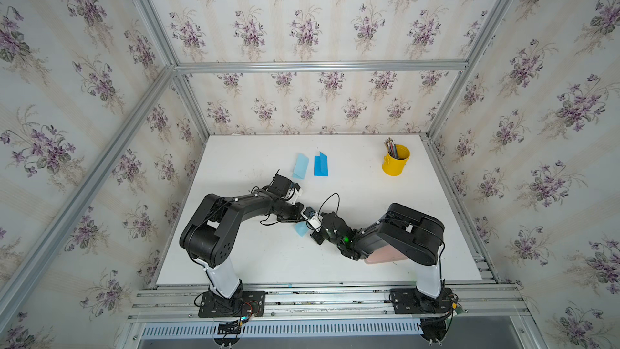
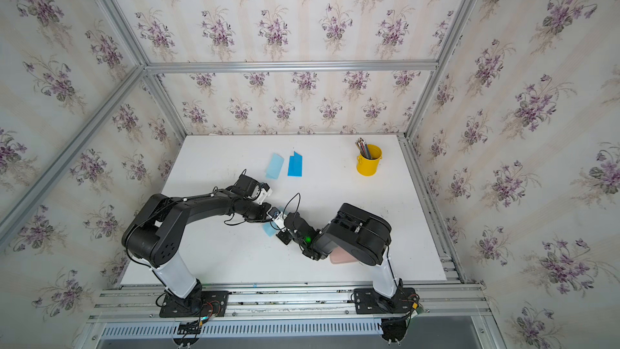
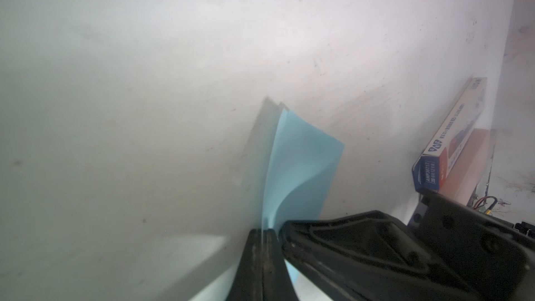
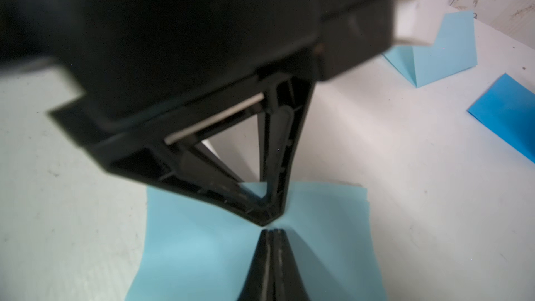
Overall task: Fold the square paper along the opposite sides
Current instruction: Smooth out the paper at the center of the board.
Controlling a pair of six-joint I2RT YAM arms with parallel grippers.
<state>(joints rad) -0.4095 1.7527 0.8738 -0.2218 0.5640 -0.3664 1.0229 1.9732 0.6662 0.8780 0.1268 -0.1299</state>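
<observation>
Jaws of the left gripper (image 3: 262, 234) are clamped shut on the paper (image 4: 197, 244). Those of the right gripper (image 4: 270, 234) are closed too; any hold is obscured.

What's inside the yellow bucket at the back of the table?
Pencils stand in the yellow bucket, ends above its rim. Its wall hides their lower parts and the bottom.

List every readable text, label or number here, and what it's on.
"AWP30717": on the blue end of the box, left wrist view.
Rest of the print on that box: too blurred to read.
No text visible on the held paper or the yellow cup.
</observation>
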